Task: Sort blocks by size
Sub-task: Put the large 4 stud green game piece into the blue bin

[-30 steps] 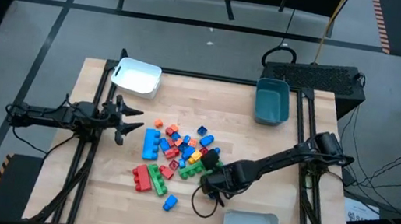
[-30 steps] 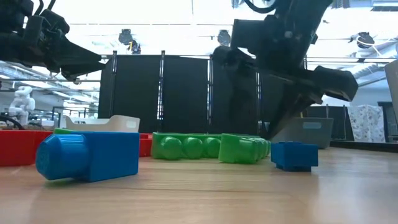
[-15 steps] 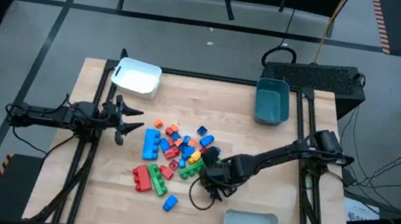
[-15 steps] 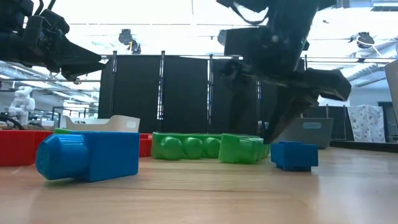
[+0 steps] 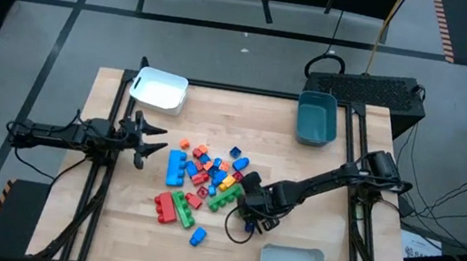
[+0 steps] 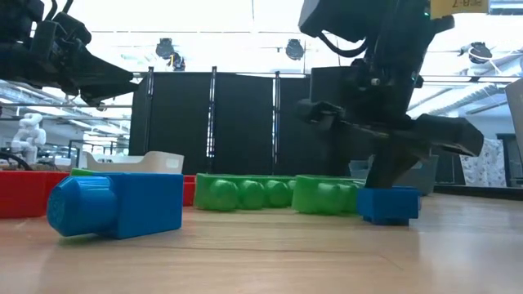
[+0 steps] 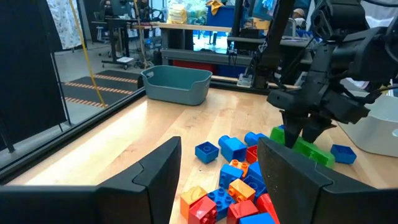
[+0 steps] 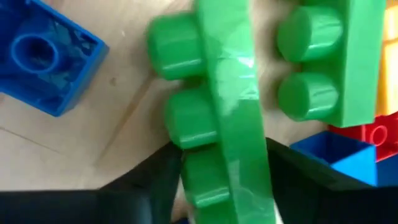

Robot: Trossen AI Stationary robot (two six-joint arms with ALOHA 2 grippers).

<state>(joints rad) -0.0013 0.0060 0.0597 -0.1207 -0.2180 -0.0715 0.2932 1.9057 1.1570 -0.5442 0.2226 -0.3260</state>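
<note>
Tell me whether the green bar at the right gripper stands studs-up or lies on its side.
On its side. In the right wrist view the green bar's studs stick out sideways over the table, between the right gripper's jaws.

The tabletop (image 5: 137,227) is pale wood with fine visible grain and a smooth, faintly satin finish; on it the blocks (image 5: 204,179) are moulded plastic, glossy enough to catch highlights; a long green block (image 8: 233,106) in the right wrist view shows a bright sheen along its edge and smooth rounded studs; beside it on the tabletop a small blue block (image 8: 43,62) has a slightly scuffed top; the right gripper (image 5: 251,214) and left gripper (image 5: 152,139) look matt black; the white tray (image 5: 159,89) at the tabletop's far corner and the teal tray (image 5: 316,119) look like smooth matt plastic.
</note>
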